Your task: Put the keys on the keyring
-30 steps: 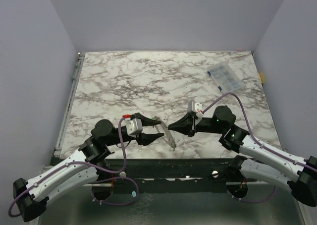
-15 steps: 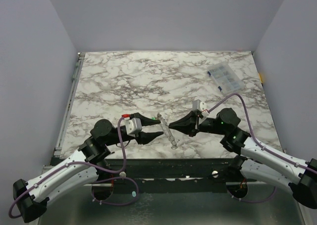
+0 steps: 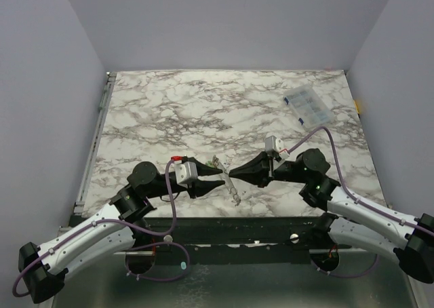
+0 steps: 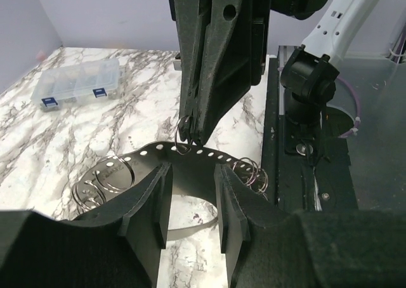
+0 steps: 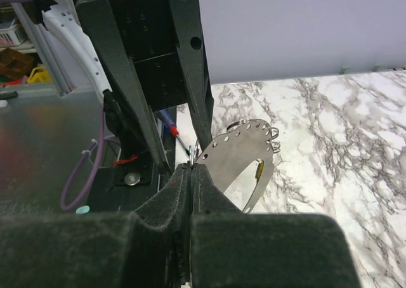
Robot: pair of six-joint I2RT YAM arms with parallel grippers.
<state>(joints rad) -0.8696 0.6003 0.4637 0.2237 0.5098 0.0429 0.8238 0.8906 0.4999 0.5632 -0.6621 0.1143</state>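
Two grippers meet tip to tip above the near edge of the marble table (image 3: 169, 111), a little right of its middle.

The left gripper (image 4: 193, 174) comes from the left. Its fingers (image 4: 152, 202) stand apart, and a grey metal plate (image 5: 238, 155) with a row of small holes along its curved edge hangs just beyond their tips. Whether the fingers press on the plate, I cannot tell.

The right gripper (image 5: 190, 170) comes from the right with its fingers closed together. They pinch a small wire keyring (image 4: 181, 136) that sits at one hole near the middle of the plate's edge.

A few more wire rings (image 4: 250, 172) hang at the near end of the plate, and others hang at its far end. A small brass-coloured piece (image 5: 259, 169), perhaps a key, shows at the plate's inner edge.

Far to the right on the table, well apart from the grippers, is a clear plastic box (image 3: 308, 106) with blue latches.
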